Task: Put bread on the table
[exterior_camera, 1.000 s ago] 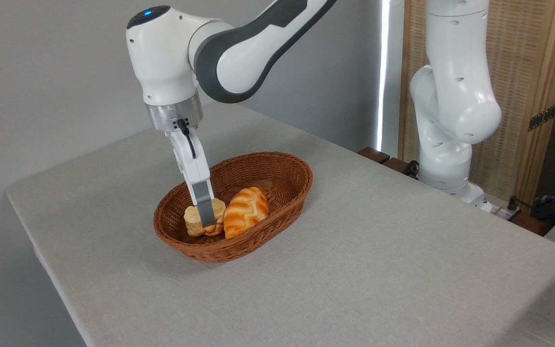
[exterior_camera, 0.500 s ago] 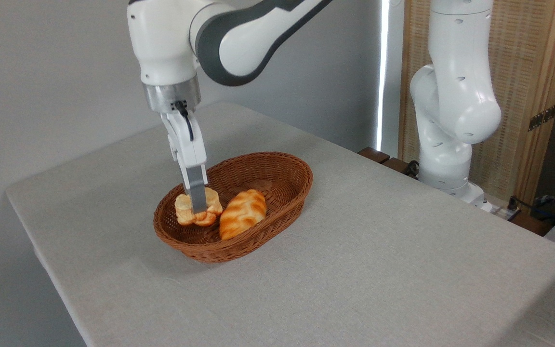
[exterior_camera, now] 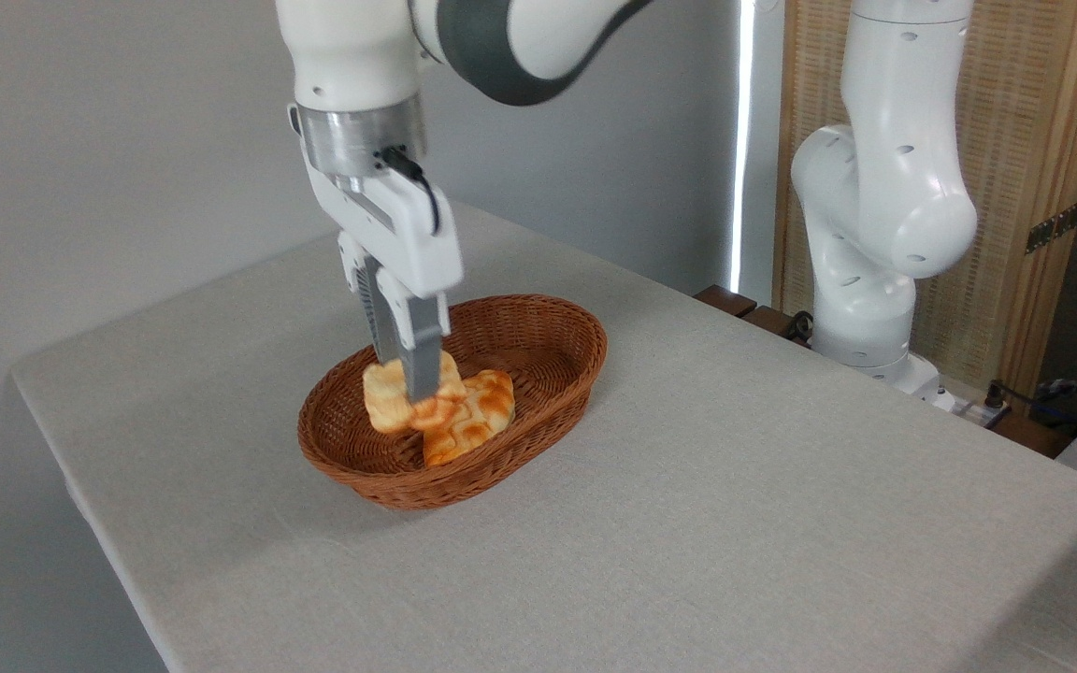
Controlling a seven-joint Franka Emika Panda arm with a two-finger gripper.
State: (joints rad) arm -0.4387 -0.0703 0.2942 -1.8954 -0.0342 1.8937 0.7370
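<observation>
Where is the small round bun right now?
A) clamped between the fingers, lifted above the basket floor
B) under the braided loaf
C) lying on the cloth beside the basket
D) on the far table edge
A: the bread sits clamped between the fingers, raised over the basket beside the braided loaf.

No lettering, label, brand mark, number or sign can be read anywhere in this view, whether on the white robot arm [exterior_camera: 884,187], the wicker basket [exterior_camera: 538,374] or the cloth-covered desk [exterior_camera: 735,523].
</observation>
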